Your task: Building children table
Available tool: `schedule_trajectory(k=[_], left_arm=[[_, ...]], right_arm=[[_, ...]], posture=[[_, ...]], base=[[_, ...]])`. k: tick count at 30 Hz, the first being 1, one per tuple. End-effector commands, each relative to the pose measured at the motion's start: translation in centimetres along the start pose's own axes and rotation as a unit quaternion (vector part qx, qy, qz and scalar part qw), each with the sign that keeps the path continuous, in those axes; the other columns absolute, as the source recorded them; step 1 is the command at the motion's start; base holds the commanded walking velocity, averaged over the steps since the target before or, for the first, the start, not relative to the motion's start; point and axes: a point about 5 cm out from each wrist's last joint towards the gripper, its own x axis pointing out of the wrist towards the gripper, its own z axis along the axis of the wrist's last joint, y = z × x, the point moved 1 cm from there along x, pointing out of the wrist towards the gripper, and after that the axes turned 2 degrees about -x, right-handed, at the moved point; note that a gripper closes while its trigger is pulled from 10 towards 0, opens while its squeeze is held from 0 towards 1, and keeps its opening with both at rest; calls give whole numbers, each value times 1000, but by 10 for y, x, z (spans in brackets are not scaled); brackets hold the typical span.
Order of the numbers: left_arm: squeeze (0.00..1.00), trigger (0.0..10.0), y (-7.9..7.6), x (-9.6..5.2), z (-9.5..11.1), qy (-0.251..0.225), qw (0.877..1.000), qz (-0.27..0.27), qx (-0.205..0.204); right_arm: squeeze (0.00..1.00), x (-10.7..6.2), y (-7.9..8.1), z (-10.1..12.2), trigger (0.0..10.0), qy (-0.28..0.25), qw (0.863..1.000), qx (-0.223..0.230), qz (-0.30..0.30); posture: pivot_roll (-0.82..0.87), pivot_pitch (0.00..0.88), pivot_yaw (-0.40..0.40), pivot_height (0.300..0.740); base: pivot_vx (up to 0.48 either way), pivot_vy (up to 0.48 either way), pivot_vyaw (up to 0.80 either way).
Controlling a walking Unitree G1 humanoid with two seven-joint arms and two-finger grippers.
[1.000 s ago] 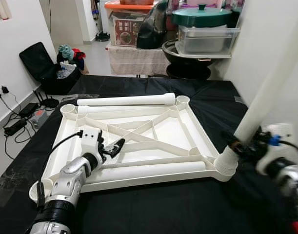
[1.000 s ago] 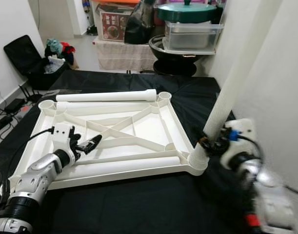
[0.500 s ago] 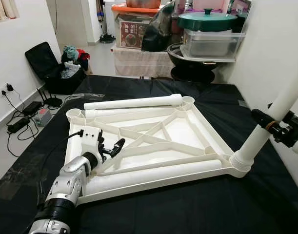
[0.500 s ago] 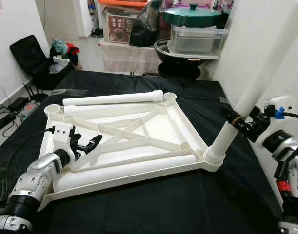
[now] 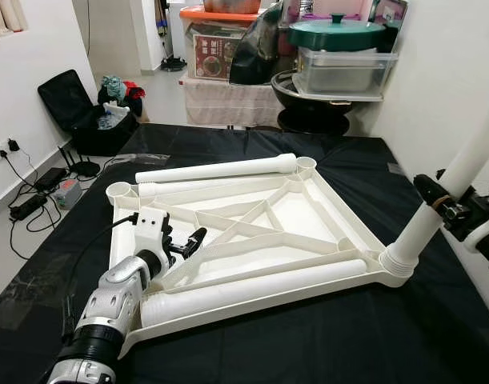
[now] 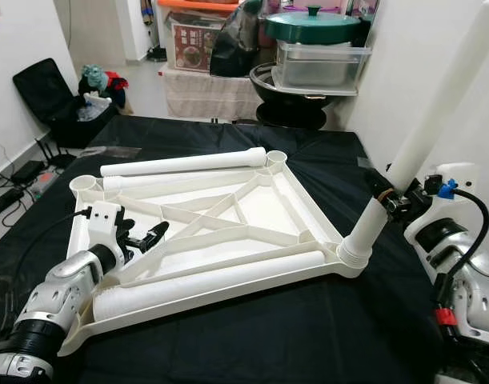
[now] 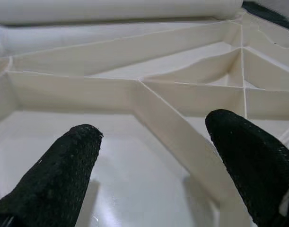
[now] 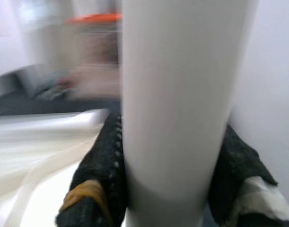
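White tabletop (image 5: 252, 232) upside down — 1 leg (image 5: 444, 192) socketed.

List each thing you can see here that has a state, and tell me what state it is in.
Table top: upside down on the black cloth, ribs facing up.
Standing leg: seated in the near right corner socket, leaning, gripped.
Near loose leg: lying inside the frame.
Far loose leg: lying along the far edge.
Left end effector: open, over a rib.
Right end effector: shut on the standing leg.
Green pot: lidded.

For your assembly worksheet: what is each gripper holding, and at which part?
The right gripper clamps the white table leg on its lower shaft, above the corner socket. The left gripper holds nothing.
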Motion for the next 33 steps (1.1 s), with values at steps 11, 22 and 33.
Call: schedule_trajectory(k=[11,22,33], left_arm=[[0,10000,1,-2,-6,14,1000,6,8],[0,10000,-2,-3,-13,19,1000,10,2],[0,10000,-1,-3,-14,21,1000,12,3]], right_arm=[[0,-42,78,-73,10000,171,981,39,-87],[1000,-11,70,-41,10000,112,994,-1,3],[800,8,62,-39,10000,134,989,-21,57]], posture=[[37,0,-48,740],[25,0,-58,740],[32,0,-71,740]], base=[[0,0,0],[0,0,0],[0,0,0]])
